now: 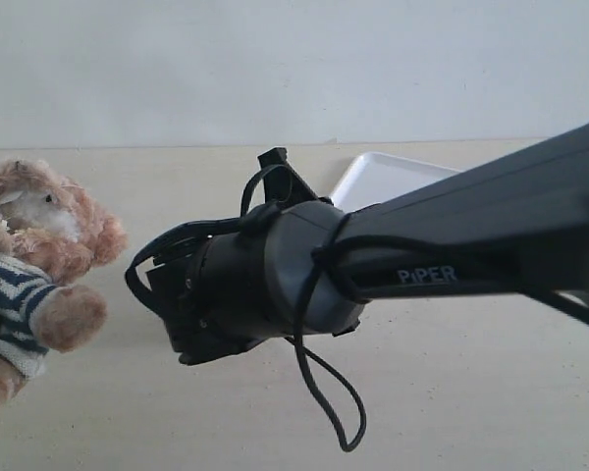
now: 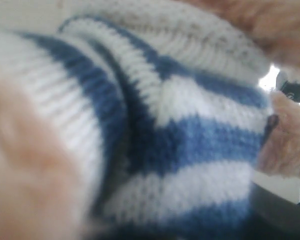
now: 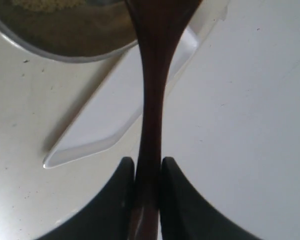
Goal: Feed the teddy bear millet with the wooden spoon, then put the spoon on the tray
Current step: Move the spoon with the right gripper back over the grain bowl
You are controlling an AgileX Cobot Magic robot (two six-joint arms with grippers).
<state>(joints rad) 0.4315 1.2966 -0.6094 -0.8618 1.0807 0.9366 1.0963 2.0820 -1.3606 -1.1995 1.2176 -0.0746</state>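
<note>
1. The teddy bear (image 1: 39, 255) sits at the 9 o'clock edge of the exterior view. Its pale muzzle faces toward 3 o'clock and its navy-and-white striped shirt (image 1: 10, 299) shows below.
2. The right arm (image 1: 452, 255), black, reaches in from 3 o'clock across the middle of that view. Its wrist end stops just short of the bear's paw, and a loose cable (image 1: 324, 392) loops down toward 6 o'clock.
3. The tray (image 1: 383, 177) lies flat on the bench (image 1: 471, 392) behind the arm, at about 1 o'clock from the view's centre. Only one rounded corner of it shows there.
4. In the right wrist view the right gripper (image 3: 148, 165) is clenched on the wooden spoon (image 3: 152, 100). Both black fingers (image 3: 122, 190) press the thin handle from either side.
5. From that grip the spoon runs straight away from the gripper, passing over the tray's rim and widening where it reaches the metal bowl (image 3: 65, 35).
6. The millet (image 3: 45, 5) lies inside that bowl as a yellow patch. The bowl stands just beside the tray.
7. Whether the spoon carries any grains cannot be told.
8. The left wrist view is filled with the bear's striped shirt, very close and blurred, with tan fur at its edges.
9. The left gripper cannot be made out there, so whether it is released or clenched cannot be told.
</note>
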